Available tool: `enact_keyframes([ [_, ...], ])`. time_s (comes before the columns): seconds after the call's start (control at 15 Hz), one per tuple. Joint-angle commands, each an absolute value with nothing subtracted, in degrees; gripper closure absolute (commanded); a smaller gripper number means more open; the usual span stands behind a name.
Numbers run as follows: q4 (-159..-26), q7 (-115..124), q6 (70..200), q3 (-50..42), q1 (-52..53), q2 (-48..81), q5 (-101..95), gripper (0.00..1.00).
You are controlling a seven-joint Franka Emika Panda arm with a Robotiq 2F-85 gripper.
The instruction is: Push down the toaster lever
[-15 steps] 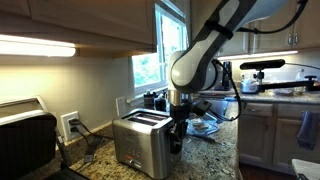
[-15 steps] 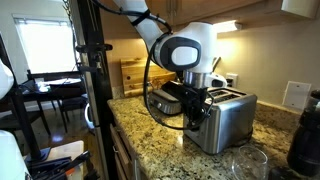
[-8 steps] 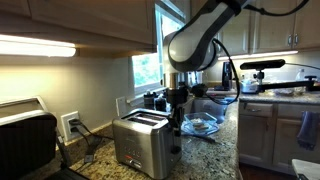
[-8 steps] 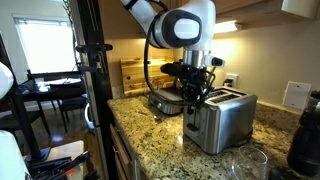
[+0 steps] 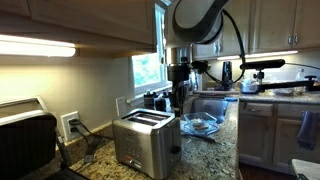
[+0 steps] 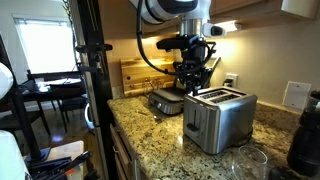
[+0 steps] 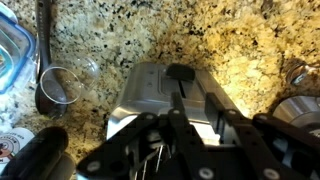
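1. Above the toaster point(image 5: 140, 145), at 12 o'clock of its lever point(image 5: 176, 149), the claw point(image 5: 180, 104) hangs clear with nothing touching.
   - Step in hand, as judged: the retreat after the press. The lever looks low in its track, but latching cannot be confirmed.
   - If it is not latched, the next move calls for a straight vertical descent onto the knob. Keep the claw centred so it does not slip off the end face.
2. Wall outlet point(image 5: 70, 125): at 9 o'clock of the toaster, above the speckled surface point(image 5: 215, 152). It plays no part in the task.
3. Toaster: stands upright on the surface at centre frame, slots facing up.
   - In this exterior view the long axis runs from 10 o'clock (far end) to 4 o'clock (near end).
   - The lever end points to 4 o'clock.
4. Lever: a dark knob on that near end face.
5. Claw: points straight down. The fingers appear partly open and grip nothing.
6. Glass dish point(image 5: 200, 125): at 3 o'clock of the toaster, apart from it.
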State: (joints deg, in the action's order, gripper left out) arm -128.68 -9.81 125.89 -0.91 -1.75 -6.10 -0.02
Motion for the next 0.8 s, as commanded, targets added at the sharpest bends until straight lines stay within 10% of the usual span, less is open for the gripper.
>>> enact_keyframes([
  [0.0, -130.5, -7.0, 121.9, -1.3, -1.9, -10.8, -1.7, 0.39],
  [0.4, -132.0, -7.1, 119.6, -2.0, -2.3, -14.4, -1.1, 0.02],
  [0.73, -130.9, -8.4, 120.8, -2.3, -1.9, -12.9, -0.2, 0.0],
])
